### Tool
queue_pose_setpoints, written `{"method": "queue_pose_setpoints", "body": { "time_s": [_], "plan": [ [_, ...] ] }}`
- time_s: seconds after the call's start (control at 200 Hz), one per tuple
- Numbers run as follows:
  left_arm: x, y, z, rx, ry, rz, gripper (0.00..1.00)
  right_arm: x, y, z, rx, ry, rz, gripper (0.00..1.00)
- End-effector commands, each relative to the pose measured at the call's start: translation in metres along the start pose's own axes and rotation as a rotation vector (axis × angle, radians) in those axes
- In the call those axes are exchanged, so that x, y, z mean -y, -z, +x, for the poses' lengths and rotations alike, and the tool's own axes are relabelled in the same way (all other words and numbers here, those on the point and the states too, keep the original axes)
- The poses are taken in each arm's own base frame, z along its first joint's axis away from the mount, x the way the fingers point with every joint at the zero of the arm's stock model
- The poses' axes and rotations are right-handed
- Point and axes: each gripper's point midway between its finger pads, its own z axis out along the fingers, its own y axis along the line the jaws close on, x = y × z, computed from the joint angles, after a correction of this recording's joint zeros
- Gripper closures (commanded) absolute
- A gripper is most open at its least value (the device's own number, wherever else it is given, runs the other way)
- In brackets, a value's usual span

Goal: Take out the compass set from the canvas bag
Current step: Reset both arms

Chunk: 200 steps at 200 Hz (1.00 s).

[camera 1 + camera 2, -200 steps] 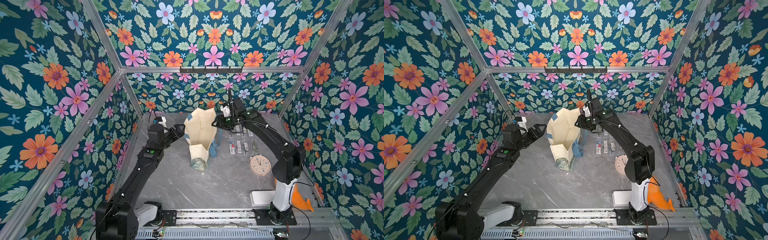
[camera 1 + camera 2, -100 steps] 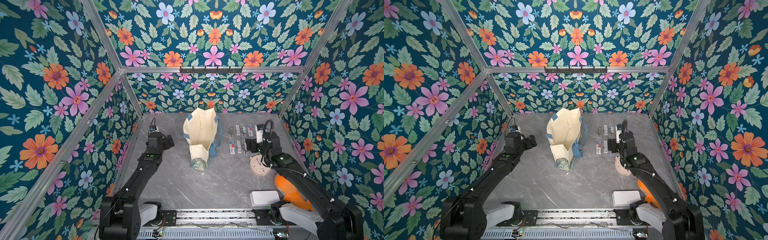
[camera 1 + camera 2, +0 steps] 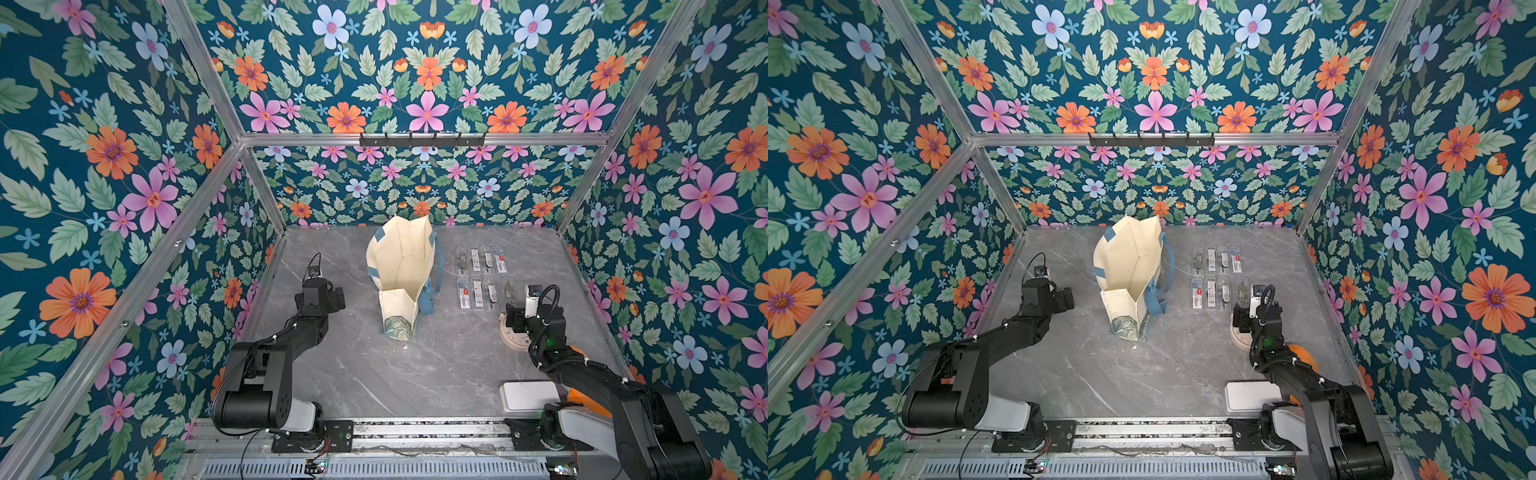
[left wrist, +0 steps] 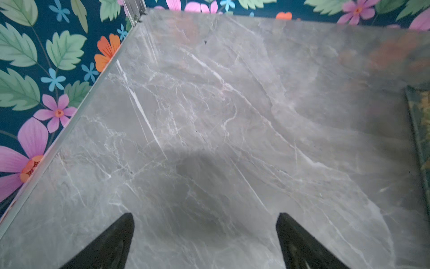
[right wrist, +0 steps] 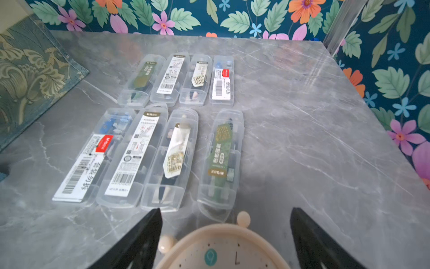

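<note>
Bag (image 3: 399, 266) upright mid-frame, mouth up, cases (image 3: 476, 287) flat to its right, long axes up-frame, left gripper (image 4: 204, 214) wide, empty, right gripper (image 5: 225, 210) wide over clock (image 5: 221, 251)

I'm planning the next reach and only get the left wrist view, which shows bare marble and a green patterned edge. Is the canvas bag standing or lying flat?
Observer: Standing. In both top views the canvas bag sits upright on its green base with its mouth open.
Operator: Anything beside it?
Observer: Eight clear compass-set cases lie in two rows of four, on the right arm's side of the bag.
Operator: And the other arm?
Observer: The right end effector is open and hovers over a cream alarm clock, on the near side of those cases.
</note>
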Motion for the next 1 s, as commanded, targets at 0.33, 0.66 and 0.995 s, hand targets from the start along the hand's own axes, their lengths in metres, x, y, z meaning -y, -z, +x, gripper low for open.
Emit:
{"method": "queue_pose_setpoints", "body": {
  "time_s": [0.33,0.66,0.995],
  "plan": [
    [0.001,0.014,-0.026,0.308,-0.004,0.133,0.05,0.033,-0.021,-0.023,0.103,-0.202,-0.076,0.11],
    [-0.012,0.012,-0.011,0.358,0.026,0.093,0.01,0.04,-0.028,-0.013,0.116,-0.21,-0.032,0.01],
    [-0.01,0.011,-0.012,0.366,0.015,0.08,0.0,0.016,-0.014,-0.019,0.225,-0.029,0.052,0.01]
  ]
}}
